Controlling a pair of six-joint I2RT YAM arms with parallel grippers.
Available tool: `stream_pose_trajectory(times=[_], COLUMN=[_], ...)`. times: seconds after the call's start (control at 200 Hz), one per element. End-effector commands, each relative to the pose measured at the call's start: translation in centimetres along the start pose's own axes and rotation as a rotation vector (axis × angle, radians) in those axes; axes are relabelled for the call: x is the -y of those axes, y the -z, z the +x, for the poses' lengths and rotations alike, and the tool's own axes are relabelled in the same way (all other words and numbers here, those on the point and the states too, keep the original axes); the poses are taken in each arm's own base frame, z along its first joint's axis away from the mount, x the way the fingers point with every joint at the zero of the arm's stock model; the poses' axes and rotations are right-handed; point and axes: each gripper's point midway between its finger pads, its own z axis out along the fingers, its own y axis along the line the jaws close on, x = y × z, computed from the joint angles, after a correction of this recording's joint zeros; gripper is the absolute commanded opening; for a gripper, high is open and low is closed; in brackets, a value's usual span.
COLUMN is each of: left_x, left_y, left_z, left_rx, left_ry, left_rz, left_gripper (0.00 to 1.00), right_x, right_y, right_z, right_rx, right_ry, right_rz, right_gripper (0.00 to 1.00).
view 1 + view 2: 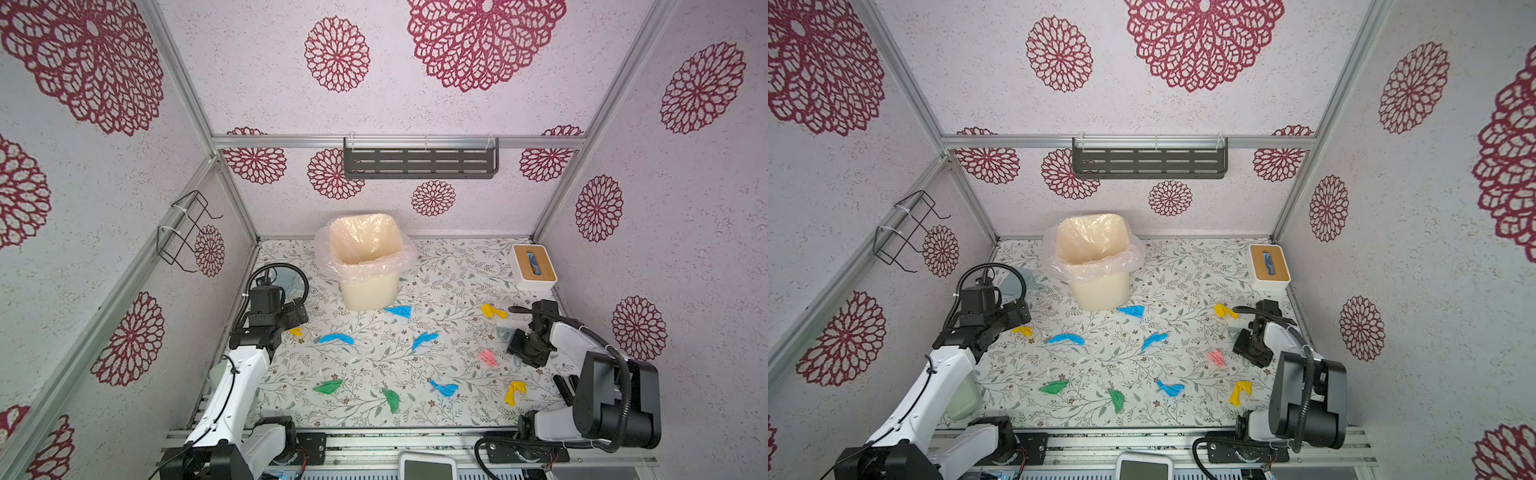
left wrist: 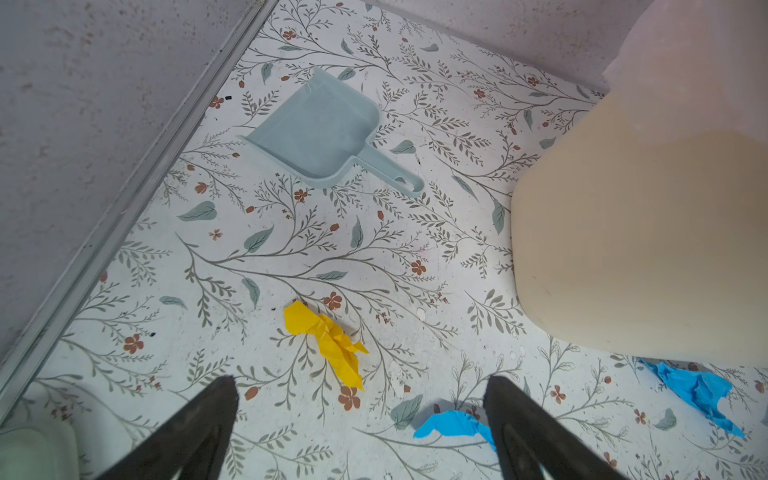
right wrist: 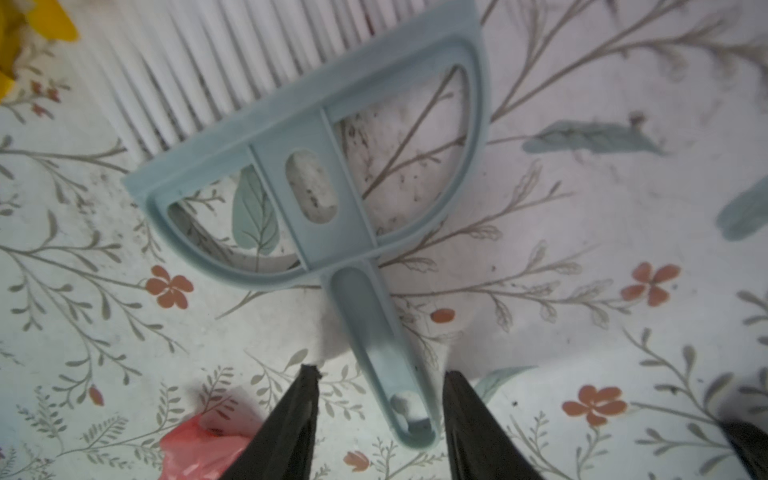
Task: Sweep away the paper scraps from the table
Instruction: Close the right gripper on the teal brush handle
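Several paper scraps lie scattered on the table (image 1: 457, 274): blue (image 1: 336, 339), green (image 1: 328, 387), pink (image 1: 488, 357) and yellow (image 1: 514, 391). My left gripper (image 2: 361, 384) hangs open above the table at the left, with a yellow scrap (image 2: 328, 336) just ahead of it and a blue scrap (image 2: 451, 424) beside one finger. At the right, my right gripper (image 3: 380, 374) straddles the handle (image 3: 374, 332) of a pale blue brush (image 3: 291, 137) lying flat. One finger is at the handle's side and a gap shows on the other side. A pink scrap (image 3: 199, 440) lies next to it.
A cream bin (image 1: 365, 266) with a plastic liner stands at the back middle. The pale blue dustpan (image 2: 320, 133) lies by the left wall, beyond my left gripper. A white tissue box (image 1: 532, 266) sits in the back right corner. Walls close in three sides.
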Motion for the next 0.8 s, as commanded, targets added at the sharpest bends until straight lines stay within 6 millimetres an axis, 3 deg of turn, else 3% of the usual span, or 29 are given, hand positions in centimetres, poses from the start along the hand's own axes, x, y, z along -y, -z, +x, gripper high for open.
stream_pose_trajectory(times=[0.0,0.275,0.791], left_x=[0.2,0.1,-0.1], left_y=[0.2,0.2,0.1], left_z=[-0.3,-0.4,-0.4], left_rx=[0.010,0.010,0.009], left_ry=[0.000,-0.001,-0.001], left_rz=[0.004,-0.004,-0.014], left_gripper=[0.97,0.97,0.97], right_x=[0.0,0.2,0.5], right_y=[-0.3,-1.7,-2.5], right_z=[0.2,0.7,1.0], right_rx=[-0.014,-0.044,-0.077], right_ry=[0.008,0.011,0.015], right_rz=[-0.008,0.002,0.019], right_gripper=[0.47,0.40,0.22])
